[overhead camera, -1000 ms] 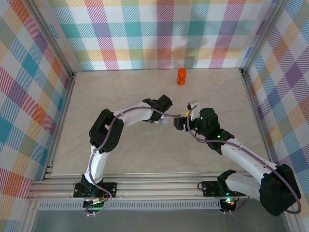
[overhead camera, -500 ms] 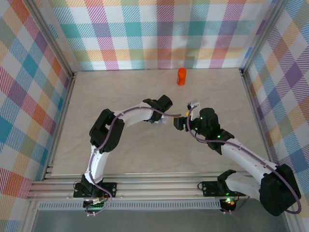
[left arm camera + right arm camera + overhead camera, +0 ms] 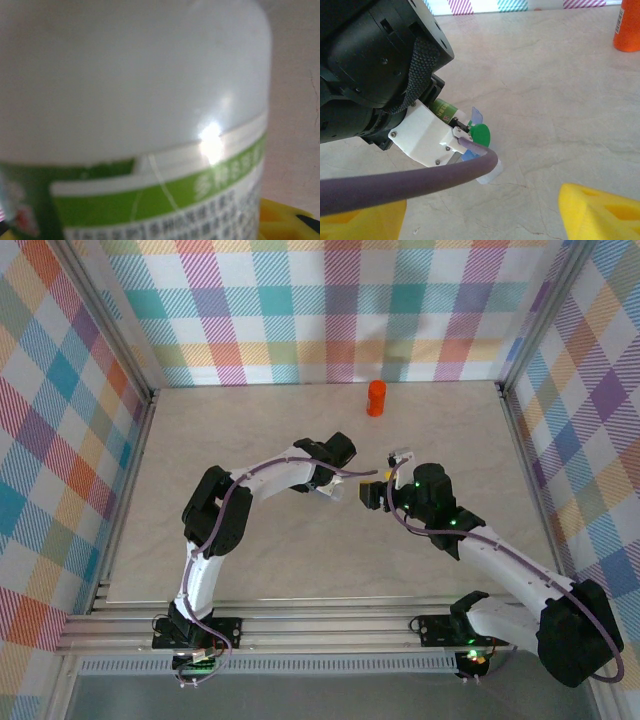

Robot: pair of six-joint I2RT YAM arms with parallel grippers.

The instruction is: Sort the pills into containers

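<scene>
A whitish bottle (image 3: 150,75) with a green label sits very close in the left wrist view, with one yellow fingertip (image 3: 282,220) at its lower right. Seen from the right wrist, its green cap (image 3: 481,135) sticks out from under the left gripper's white mount, just over the blue translucent box (image 3: 487,174) on the table. My left gripper (image 3: 338,488) is shut on this bottle. My right gripper (image 3: 480,220) faces it a short way off, open, with bare table between its yellow fingers. The orange pill bottle (image 3: 376,398) stands upright at the back. The pills are out of view.
The left arm's purple cable (image 3: 410,182) crosses in front of the right wrist camera. Plaid walls (image 3: 330,310) close off the back and both sides. Bare marble table (image 3: 250,550) lies in front of the two grippers.
The left arm's wrist and elbow have shifted slightly to the left and back. The right arm and the orange bottle have not moved.
</scene>
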